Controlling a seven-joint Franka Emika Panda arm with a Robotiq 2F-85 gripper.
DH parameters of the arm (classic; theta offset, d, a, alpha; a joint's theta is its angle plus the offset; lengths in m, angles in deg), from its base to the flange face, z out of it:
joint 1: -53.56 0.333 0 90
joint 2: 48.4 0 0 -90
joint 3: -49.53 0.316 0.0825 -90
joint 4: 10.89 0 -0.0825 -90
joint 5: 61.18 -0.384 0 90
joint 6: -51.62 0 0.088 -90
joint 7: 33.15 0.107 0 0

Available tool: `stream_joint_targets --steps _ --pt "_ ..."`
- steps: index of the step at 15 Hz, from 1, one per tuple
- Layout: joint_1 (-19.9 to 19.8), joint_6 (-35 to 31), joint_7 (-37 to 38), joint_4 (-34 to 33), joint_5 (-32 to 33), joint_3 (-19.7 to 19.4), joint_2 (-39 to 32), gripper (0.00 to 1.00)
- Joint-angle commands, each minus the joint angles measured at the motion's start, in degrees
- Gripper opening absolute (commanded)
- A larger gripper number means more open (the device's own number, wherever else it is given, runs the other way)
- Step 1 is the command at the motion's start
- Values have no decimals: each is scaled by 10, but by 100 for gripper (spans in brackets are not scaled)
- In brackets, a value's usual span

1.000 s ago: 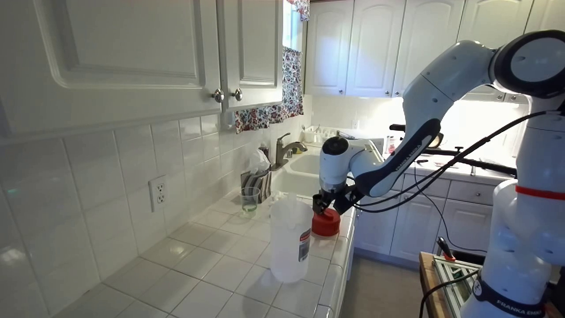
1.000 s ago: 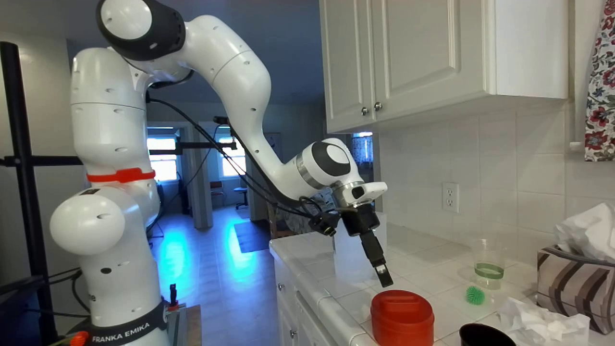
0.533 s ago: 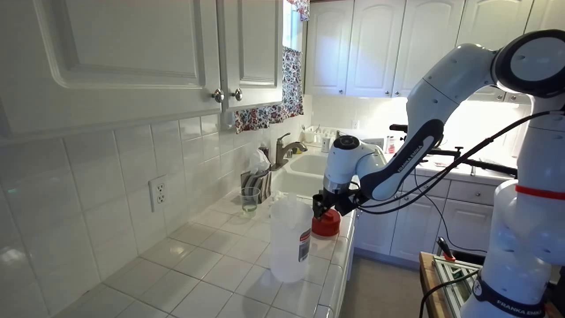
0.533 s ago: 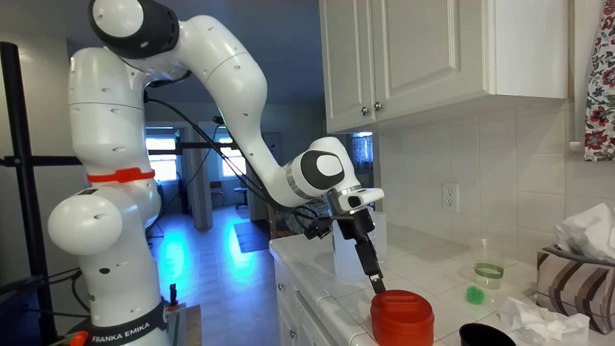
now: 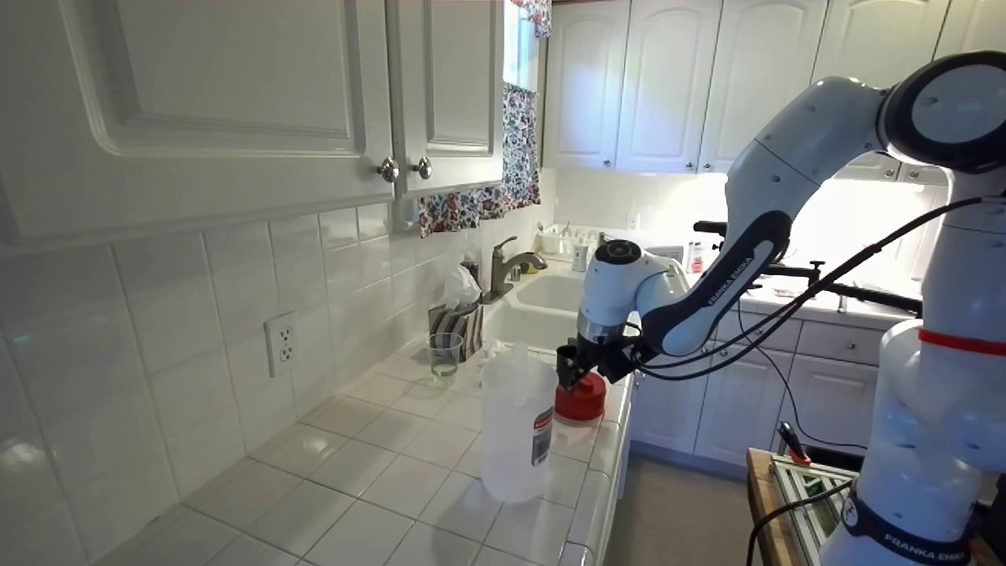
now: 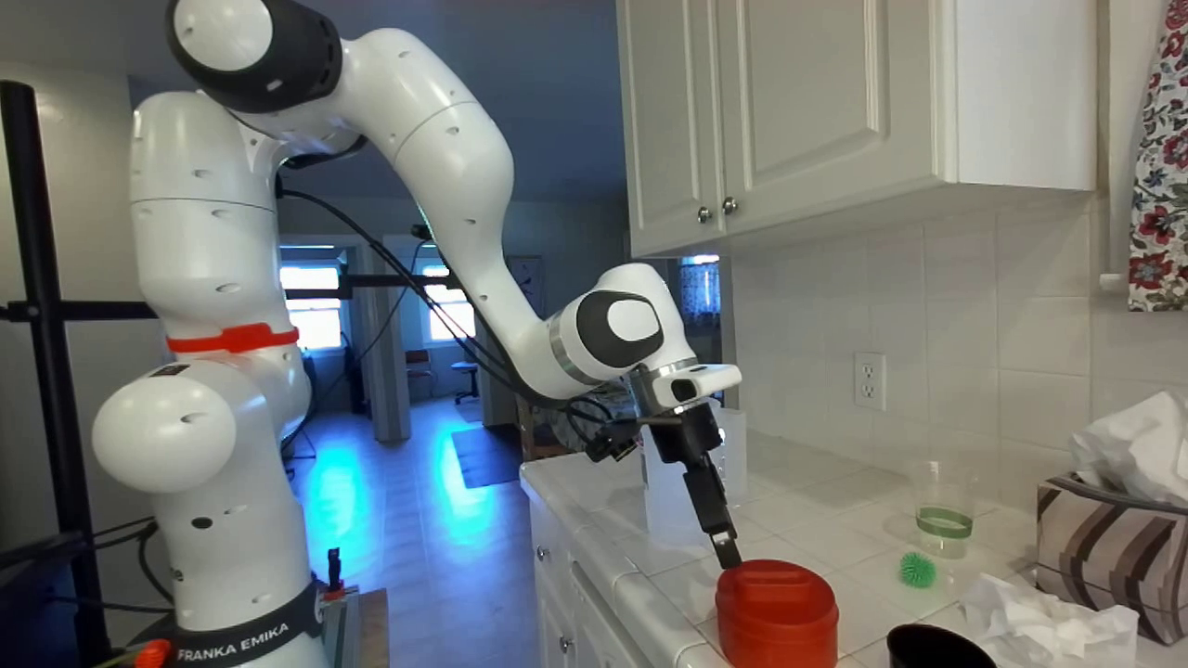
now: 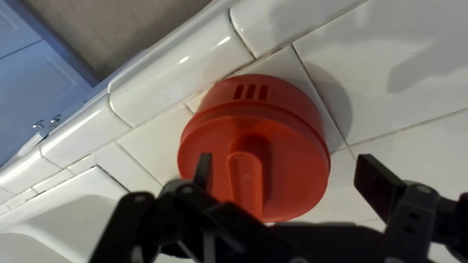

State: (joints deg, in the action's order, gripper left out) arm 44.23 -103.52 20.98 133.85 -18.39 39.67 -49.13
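Note:
A red round container with a raised ridge on its lid stands on the white tiled counter, close to its front edge. My gripper is open above it, with nothing held. In the wrist view the left finger overlaps the lid, while the right finger lies past its rim, over tile. The ridge shows between them, nearer the left one. In an exterior view the gripper slants down to the lid's near-side edge; whether it touches, I cannot tell. A translucent white jug stands close by.
A black cup, crumpled tissue, green spiky ball, clear cup and striped tissue box share the counter. The sink lies beyond. Upper cabinets overhang the counter.
The arm has drawn back slightly toward its base, and the gripper has tilted and come lower, nearer the red lid. Most of this came earlier; the last half second shows little motion. The jaws stayed open.

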Motion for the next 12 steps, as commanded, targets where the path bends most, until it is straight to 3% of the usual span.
stream_joint_targets --steps 1,12 --pt "-6 -10 -21 -11 -18 -7 -20 100" --pt "-21 -59 -30 -16 -41 -35 -42 100"
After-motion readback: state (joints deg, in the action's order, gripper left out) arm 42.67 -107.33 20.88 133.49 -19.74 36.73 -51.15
